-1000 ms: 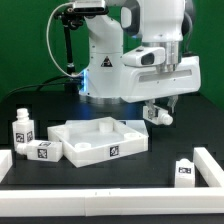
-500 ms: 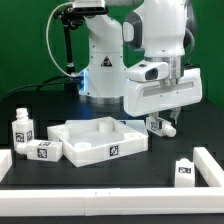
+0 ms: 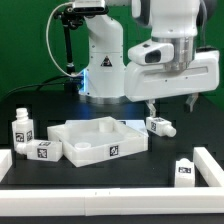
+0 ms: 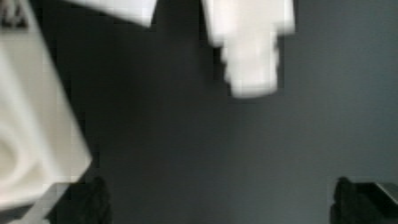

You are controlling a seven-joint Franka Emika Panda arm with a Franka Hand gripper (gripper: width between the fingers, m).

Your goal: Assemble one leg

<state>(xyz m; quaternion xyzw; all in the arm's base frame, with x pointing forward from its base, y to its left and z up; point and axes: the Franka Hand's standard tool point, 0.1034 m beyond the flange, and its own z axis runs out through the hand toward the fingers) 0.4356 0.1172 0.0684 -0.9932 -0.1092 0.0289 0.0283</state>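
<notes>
A leg (image 3: 160, 126), a small white peg with a tag, lies on the black table just to the exterior view's right of the large white tray-like piece (image 3: 100, 140). My gripper (image 3: 171, 106) hangs above this leg, open and empty. In the wrist view the leg (image 4: 249, 50) lies blurred on the dark table, well clear of the gripper (image 4: 222, 205). Its dark fingertips (image 4: 80, 200) stand wide apart with nothing between them. An edge of the tray piece (image 4: 36, 110) shows beside them.
One more leg stands and another lies at the exterior view's left, and a third lies at the front right. White rails (image 3: 100, 190) border the front and sides of the table. The robot's base (image 3: 100, 70) stands behind.
The gripper was low at the table with the leg between its fingers. It has let go, and the leg now lies alone on the table.
</notes>
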